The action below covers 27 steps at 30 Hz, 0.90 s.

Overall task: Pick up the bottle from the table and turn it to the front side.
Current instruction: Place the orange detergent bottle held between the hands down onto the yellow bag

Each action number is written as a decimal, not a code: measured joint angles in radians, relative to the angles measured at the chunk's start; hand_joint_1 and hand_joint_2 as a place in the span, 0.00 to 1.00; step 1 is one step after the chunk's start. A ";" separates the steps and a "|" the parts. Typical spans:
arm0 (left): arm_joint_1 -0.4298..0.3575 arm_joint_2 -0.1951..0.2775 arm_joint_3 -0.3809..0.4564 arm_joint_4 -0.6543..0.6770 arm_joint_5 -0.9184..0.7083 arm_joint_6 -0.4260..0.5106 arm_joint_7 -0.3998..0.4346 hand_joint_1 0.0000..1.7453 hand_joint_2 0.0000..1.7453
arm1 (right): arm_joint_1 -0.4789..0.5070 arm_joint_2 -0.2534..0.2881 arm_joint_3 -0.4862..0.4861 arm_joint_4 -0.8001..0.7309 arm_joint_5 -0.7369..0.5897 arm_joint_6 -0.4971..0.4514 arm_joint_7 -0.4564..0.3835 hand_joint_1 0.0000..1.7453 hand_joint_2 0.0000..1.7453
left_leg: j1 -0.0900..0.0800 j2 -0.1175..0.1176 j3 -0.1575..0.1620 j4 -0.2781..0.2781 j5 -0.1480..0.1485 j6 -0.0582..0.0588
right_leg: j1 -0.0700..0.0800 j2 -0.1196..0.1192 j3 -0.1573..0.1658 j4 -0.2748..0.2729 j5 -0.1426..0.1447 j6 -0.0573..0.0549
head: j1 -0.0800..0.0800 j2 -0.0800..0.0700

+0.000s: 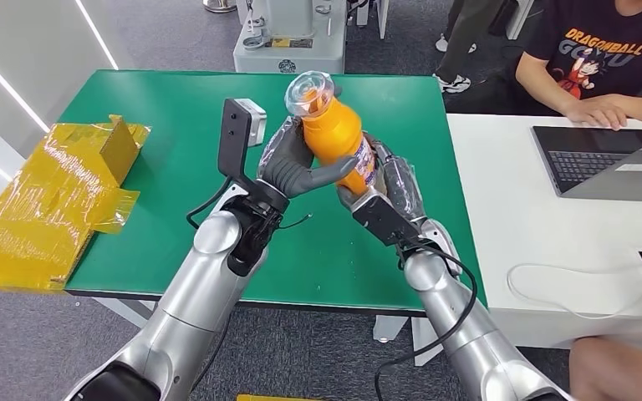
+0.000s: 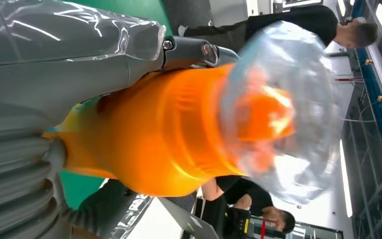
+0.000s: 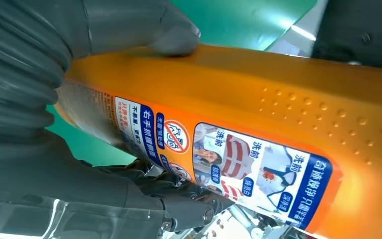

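An orange bottle (image 1: 335,134) with a clear domed cap (image 1: 310,90) is held up above the green table (image 1: 167,109), tilted with its cap toward the far side. My left hand (image 1: 291,159) grips its left side and my right hand (image 1: 384,188) holds its lower end. The left wrist view has the orange bottle (image 2: 164,134) and its cap (image 2: 283,109) close up against my left hand (image 2: 54,59). In the right wrist view the bottle's printed label (image 3: 229,164) faces the camera, with my right hand (image 3: 54,74) wrapped around the bottle (image 3: 278,94).
A yellow taped cardboard box (image 1: 54,196) lies at the table's left edge. A small grey block (image 1: 253,117) sits on the black bracket at my left wrist. To the right, a white desk (image 1: 535,242) holds a laptop (image 1: 606,159), where a person (image 1: 602,58) sits.
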State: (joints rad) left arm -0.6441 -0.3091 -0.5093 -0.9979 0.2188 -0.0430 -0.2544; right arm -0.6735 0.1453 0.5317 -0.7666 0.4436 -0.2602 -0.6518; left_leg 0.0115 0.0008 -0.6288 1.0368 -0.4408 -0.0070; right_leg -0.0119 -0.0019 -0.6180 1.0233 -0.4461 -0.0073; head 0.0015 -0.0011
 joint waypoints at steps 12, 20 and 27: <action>0.000 -0.001 0.000 0.019 0.022 0.026 -0.011 0.97 1.00 | -0.020 0.039 -0.005 0.047 -0.021 -0.001 -0.008 1.00 1.00 | 0.000 0.000 0.000 0.000 0.000 0.000 | 0.000 0.000 0.000 0.000 0.000 0.000 | 0.000 0.000; -0.001 -0.005 0.001 0.044 0.025 0.050 -0.023 1.00 1.00 | -0.020 0.047 -0.006 0.082 -0.035 -0.019 -0.016 1.00 1.00 | 0.000 0.000 0.000 0.000 0.000 0.000 | 0.000 0.000 0.000 0.000 0.000 0.000 | 0.000 0.000; 0.000 -0.008 0.001 0.063 0.028 0.061 -0.034 1.00 1.00 | -0.020 0.053 -0.009 0.109 -0.042 -0.023 -0.022 1.00 1.00 | 0.000 0.000 0.000 0.000 0.000 0.000 | 0.000 0.000 0.000 0.000 0.000 0.000 | 0.000 0.000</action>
State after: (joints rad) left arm -0.6442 -0.3166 -0.5081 -0.9346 0.2472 0.0179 -0.2887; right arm -0.6938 0.1985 0.5226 -0.6579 0.4013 -0.2833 -0.6740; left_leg 0.0115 0.0008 -0.6288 1.0367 -0.4409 -0.0071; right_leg -0.0118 -0.0018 -0.6181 1.0233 -0.4462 -0.0073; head 0.0015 -0.0011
